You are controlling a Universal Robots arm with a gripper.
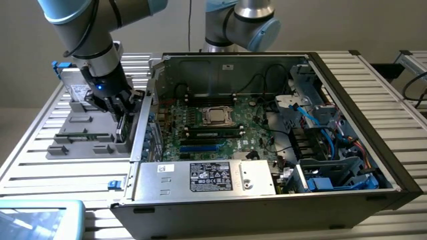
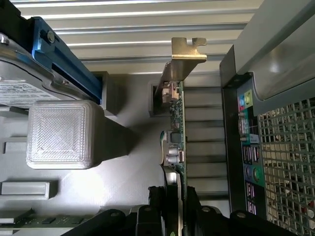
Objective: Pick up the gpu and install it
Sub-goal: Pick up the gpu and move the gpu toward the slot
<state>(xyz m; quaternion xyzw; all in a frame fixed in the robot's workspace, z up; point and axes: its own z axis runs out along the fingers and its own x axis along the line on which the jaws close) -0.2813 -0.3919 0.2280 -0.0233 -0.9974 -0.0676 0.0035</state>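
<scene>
gripper [image 2: 173, 199] | narrowed, pinching gpu [image 2: 177, 123] edge-on | over grey tray [image 1: 75, 142] beside case [image 1: 267, 220]

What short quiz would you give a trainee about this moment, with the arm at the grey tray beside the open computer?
1. True or false: the gpu is already seated on the motherboard.
2. Choose one. The gripper is shut on: A the gpu; B a screwdriver; C nothing.
3. Fill in: in the exterior view, the grey tray lies on the ____ side of the computer case.
Key: 1 false; 2 A; 3 left (the exterior view's left).
</scene>
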